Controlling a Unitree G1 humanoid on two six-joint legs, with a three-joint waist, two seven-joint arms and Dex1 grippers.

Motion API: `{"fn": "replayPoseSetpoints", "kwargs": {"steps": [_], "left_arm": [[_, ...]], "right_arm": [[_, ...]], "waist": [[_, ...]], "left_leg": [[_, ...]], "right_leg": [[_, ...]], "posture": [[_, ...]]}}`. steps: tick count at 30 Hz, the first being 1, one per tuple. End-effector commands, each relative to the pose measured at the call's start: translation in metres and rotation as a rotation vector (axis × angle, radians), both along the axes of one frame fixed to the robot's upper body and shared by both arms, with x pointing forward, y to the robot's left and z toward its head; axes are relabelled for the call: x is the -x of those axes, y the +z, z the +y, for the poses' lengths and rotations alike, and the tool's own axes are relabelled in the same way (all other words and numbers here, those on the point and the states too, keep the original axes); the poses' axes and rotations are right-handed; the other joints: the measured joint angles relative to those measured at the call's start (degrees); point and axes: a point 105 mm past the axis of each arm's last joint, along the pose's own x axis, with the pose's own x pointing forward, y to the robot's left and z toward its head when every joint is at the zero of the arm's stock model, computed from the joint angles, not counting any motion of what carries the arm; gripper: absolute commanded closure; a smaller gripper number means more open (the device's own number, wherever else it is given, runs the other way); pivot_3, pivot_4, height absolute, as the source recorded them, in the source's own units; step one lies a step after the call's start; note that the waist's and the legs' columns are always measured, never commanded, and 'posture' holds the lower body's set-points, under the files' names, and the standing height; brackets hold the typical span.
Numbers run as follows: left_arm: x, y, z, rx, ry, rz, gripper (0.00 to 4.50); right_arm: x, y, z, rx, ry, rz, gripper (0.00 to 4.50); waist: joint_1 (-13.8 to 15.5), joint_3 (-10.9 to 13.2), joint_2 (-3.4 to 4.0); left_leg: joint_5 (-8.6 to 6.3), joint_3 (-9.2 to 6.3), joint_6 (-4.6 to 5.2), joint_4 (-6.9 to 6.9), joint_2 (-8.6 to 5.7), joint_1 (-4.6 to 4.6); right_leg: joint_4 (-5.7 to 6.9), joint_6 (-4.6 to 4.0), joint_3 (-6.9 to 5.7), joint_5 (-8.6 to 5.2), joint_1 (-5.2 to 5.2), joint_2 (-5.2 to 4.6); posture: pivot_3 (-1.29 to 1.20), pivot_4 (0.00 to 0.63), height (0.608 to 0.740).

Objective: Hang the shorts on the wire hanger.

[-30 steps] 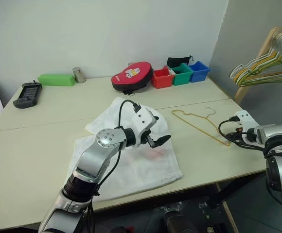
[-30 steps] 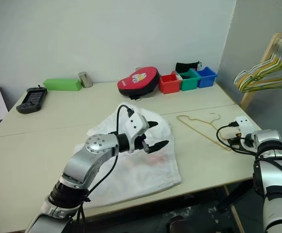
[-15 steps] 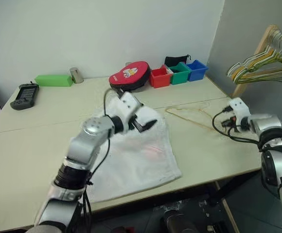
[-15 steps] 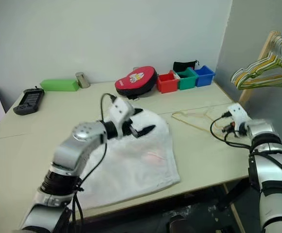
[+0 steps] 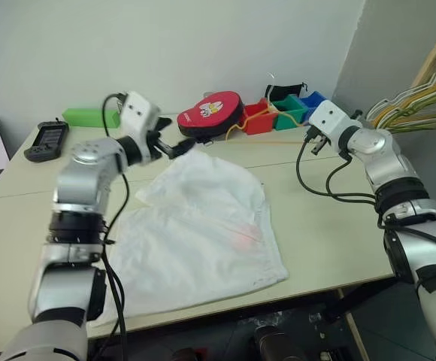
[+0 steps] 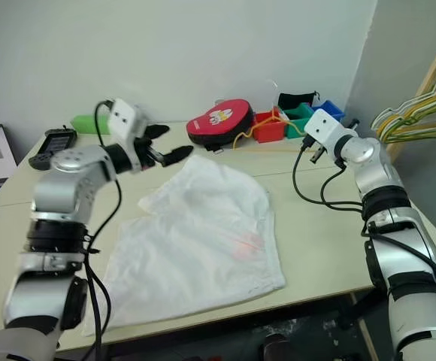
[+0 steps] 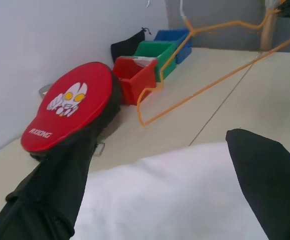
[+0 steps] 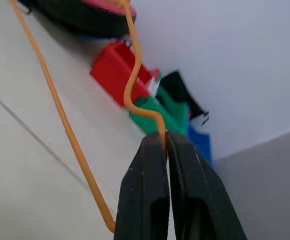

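R tool (image 8: pixel 165 145) is clenched on the wire hanger (image 7: pixel 195 97), held up off the desk (image 5: pixel 331 226) by the bins, while L tool (image 5: pixel 174 144) gapes empty over the shorts (image 5: pixel 203 233), lying flat mid-desk.

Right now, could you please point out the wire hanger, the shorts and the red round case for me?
wire hanger (image 7: pixel 185 97), left wrist view, lower bar.
shorts (image 5: pixel 203 226), left eye view, middle of fabric.
red round case (image 5: pixel 209 114), left eye view, printed top.
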Motion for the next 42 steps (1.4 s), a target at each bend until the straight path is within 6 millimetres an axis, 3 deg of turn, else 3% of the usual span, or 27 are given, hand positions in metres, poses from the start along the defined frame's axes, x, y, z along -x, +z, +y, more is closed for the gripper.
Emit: {"fn": "replayPoseSetpoints", "kwargs": {"steps": [1, 5, 12, 23, 26, 29, 42], "left_arm": [[0.01, 0.025, -0.002, 0.087, -0.135, -0.02, 0.0], [0.014, 0.028, -0.001, 0.11, -0.211, 0.017, 0.0], [0.0, 0.026, 0.014, -0.08, -0.187, -0.012, 0.0], [0.015, -0.034, 0.011, -0.428, -0.412, 0.168, 0.0], [0.008, -0.048, 0.011, -0.477, -0.373, 0.142, 0.0], [0.012, -0.054, 0.013, -0.493, -0.392, 0.173, 0.5], [0.01, -0.046, 0.008, -0.425, -0.392, 0.142, 3.36]], "right_arm": [[0.022, 0.04, 0.024, 0.062, 0.161, -0.217, 4.46], [0.039, 0.041, 0.038, 0.118, 0.264, -0.289, 4.46], [0.066, 0.038, 0.061, 0.173, 0.411, -0.342, 4.46], [0.091, 0.049, 0.086, 0.178, 0.512, -0.414, 4.46], [0.095, 0.053, 0.092, 0.181, 0.53, -0.436, 4.46], [0.095, 0.053, 0.092, 0.188, 0.528, -0.442, 4.5], [0.092, 0.05, 0.095, 0.191, 0.528, -0.439, 4.5]], "waist": [[0.1, 0.0, 0.0], [0.1, 0.0, -0.01], [0.1, 0.0, -0.02], [0.0, 0.0, -0.03], [-0.1, -0.1, -0.03], [-0.1, -0.1, -0.04], [0.0, -0.1, -0.04]], "left_leg": [[0.0, -0.01, 0.0, -0.01, 0.0, -0.01], [-0.01, -0.04, 0.0, 0.04, -0.01, -0.14], [-0.01, -0.16, 0.0, 0.1, -0.03, -0.19], [-0.01, -0.19, 0.0, 0.14, -0.03, -0.26], [-0.01, -0.17, 0.0, 0.13, -0.02, -0.24], [0.0, -0.25, 0.0, 0.18, 0.0, -0.3], [0.0, -0.27, 0.01, 0.18, -0.02, -0.31]], "right_leg": [[-0.05, 0.0, -0.01, 0.0, 0.0, 0.0], [-0.16, 0.03, -0.04, 0.02, 0.01, -0.04], [-0.13, 0.01, -0.15, 0.03, 0.01, -0.04], [-0.13, 0.01, -0.18, 0.03, -0.01, -0.04], [-0.11, 0.01, -0.16, 0.03, -0.01, -0.04], [-0.07, 0.01, -0.19, 0.03, -0.04, -0.04], [-0.05, 0.01, -0.25, 0.03, -0.05, -0.05]], "posture": [[-0.05, 0.025, 0.74], [-0.05, 0.017, 0.74], [-0.07, 0.002, 0.74], [-0.08, 0.0, 0.74], [-0.08, 0.0, 0.74], [-0.09, 0.005, 0.74], [-0.07, 0.012, 0.74]]}}
